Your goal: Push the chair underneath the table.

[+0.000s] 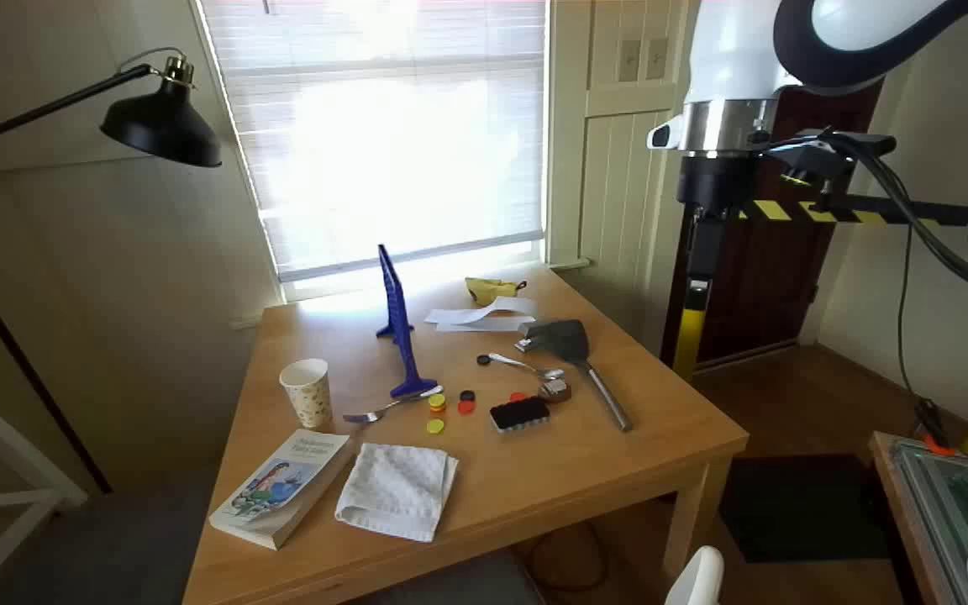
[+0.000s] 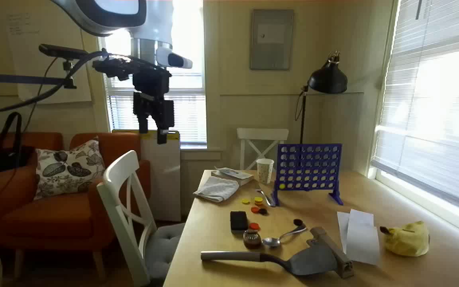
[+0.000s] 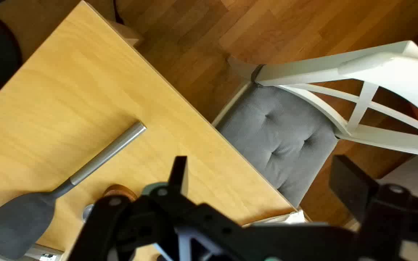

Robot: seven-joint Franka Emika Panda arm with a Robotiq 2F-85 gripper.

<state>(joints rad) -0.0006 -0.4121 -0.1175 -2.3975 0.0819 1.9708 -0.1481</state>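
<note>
In an exterior view the chair (image 2: 121, 227), cut off below, stands left of the table (image 2: 209, 229), which hides part of its seat (image 2: 163, 245); the gripper (image 3: 259, 161) has its fingers (image 3: 350, 185) spread wide.

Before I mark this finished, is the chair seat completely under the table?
No, in the wrist view much of the chair seat shows beyond the table.

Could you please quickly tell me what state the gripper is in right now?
Gripper: open, fingers spread apart, holding nothing.
</note>
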